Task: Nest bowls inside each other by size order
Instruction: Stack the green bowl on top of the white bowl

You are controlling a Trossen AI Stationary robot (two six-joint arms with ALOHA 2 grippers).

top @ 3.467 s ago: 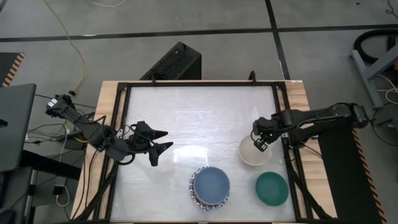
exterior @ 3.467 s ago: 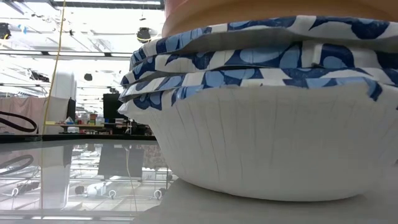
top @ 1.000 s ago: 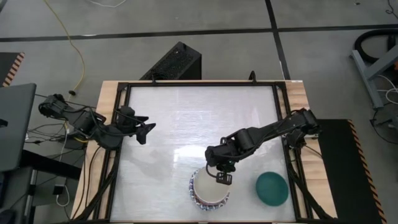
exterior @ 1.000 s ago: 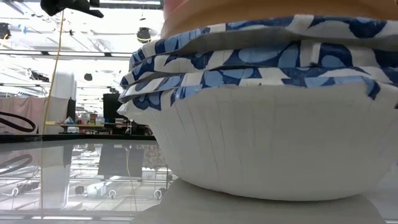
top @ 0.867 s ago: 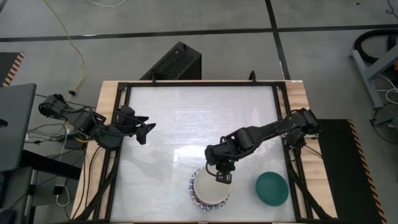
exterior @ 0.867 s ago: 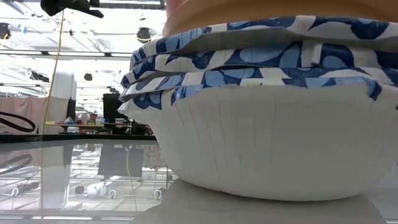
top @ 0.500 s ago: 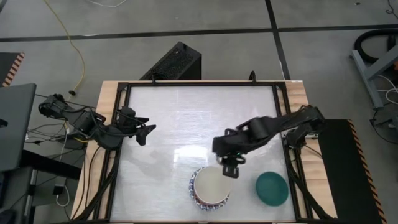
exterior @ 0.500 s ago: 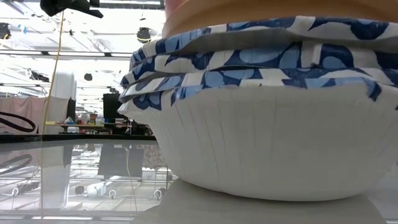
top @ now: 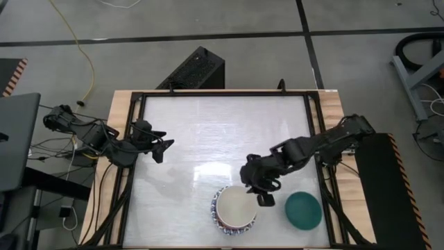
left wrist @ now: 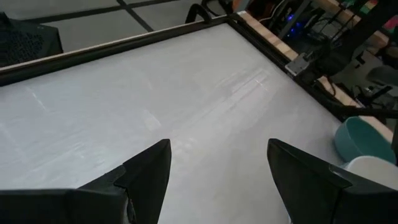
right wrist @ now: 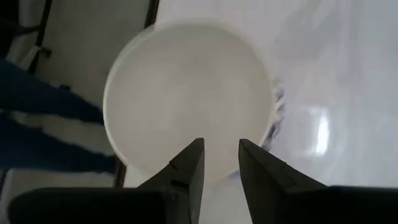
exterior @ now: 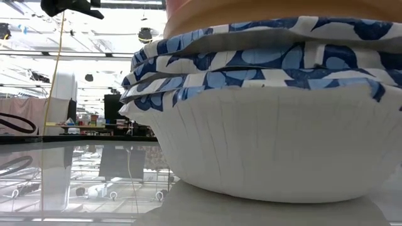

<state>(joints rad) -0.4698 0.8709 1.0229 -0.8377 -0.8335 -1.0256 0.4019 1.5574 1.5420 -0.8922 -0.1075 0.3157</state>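
A: Where do the bowls stand?

B: The cream bowl (top: pixel 235 206) tops the nested stack (exterior: pixel 270 113) at the counter's (top: pixel 222 132) near edge; the teal bowl (top: pixel 303 210) sits alone just beside it.

A: And the arms?

B: The right gripper (top: pixel 263 194) hovers between stack and teal bowl, fingers slightly parted, holding nothing. The left gripper (top: pixel 161 148) waits at the counter's left edge, fingers spread wide, empty.

A: How should the teal one be taken?

B: It looks rigid, light and smooth, likely slippery, so pinching its rim wall seems best.
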